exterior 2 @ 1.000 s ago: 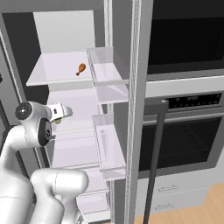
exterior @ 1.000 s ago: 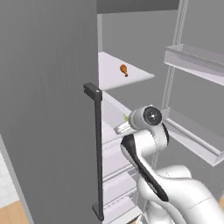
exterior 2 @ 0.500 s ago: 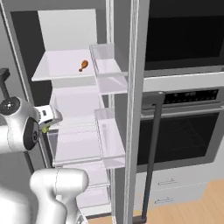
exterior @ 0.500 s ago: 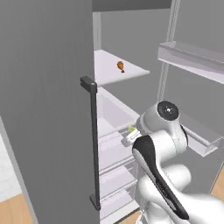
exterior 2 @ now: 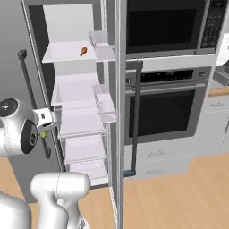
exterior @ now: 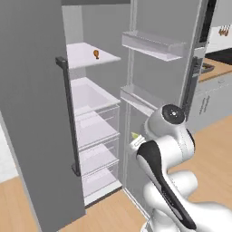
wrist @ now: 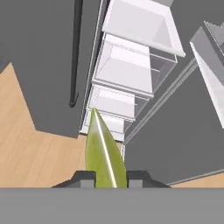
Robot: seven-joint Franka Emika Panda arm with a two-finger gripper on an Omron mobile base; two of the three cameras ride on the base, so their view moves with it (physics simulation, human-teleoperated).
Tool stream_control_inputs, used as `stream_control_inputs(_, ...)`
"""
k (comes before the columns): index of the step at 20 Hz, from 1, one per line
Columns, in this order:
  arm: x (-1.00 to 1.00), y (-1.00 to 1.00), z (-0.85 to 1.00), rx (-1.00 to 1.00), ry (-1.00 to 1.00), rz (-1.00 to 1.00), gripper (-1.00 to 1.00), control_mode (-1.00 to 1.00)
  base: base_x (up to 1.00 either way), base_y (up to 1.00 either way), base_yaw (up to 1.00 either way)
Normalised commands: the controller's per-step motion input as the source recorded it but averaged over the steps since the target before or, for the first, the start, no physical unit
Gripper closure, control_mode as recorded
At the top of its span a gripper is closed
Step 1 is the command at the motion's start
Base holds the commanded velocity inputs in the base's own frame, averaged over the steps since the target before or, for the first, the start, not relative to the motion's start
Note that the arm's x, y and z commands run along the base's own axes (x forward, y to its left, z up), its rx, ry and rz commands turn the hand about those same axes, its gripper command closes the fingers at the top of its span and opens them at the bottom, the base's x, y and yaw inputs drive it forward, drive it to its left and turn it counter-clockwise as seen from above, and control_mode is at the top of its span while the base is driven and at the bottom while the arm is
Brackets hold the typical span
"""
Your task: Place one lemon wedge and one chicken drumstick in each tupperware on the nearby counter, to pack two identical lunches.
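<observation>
Your tool [wrist: 105,177] is clamped narrow on a lemon wedge [wrist: 102,153], clear of the open fridge [exterior: 97,136] for carrying to a container; one drumstick [exterior: 96,54] sits on the top shelf [exterior: 86,55]

Lemon wedge [wrist: 103,153] gripped; chicken drumstick [exterior: 96,54] on shelf.

A tall grey fridge [exterior: 36,113] stands open, its left door [exterior: 27,136] carrying a dark vertical handle [exterior: 68,113]. Inside are white shelves [exterior: 90,54] over clear drawers [exterior: 97,122]. The right door [exterior: 158,68] has bins [exterior: 152,44] on its inner face. Beside the fridge, a black wall oven [exterior 2: 170,107] sits under a microwave [exterior 2: 170,22]. The floor [exterior 2: 179,197] is light wood.
</observation>
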Motion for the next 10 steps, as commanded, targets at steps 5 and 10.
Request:
stream_control_inputs(5, 0.0, 0.0, 0.0, 0.0, 0.0, 0.0, 1.0, 1.0, -0.96, -0.61, -0.55)
stream_control_inputs(10, 0.0, 0.0, 0.0, 0.0, 0.0, 0.0, 1.0, 1.0, -0.1, -0.93, -0.68)
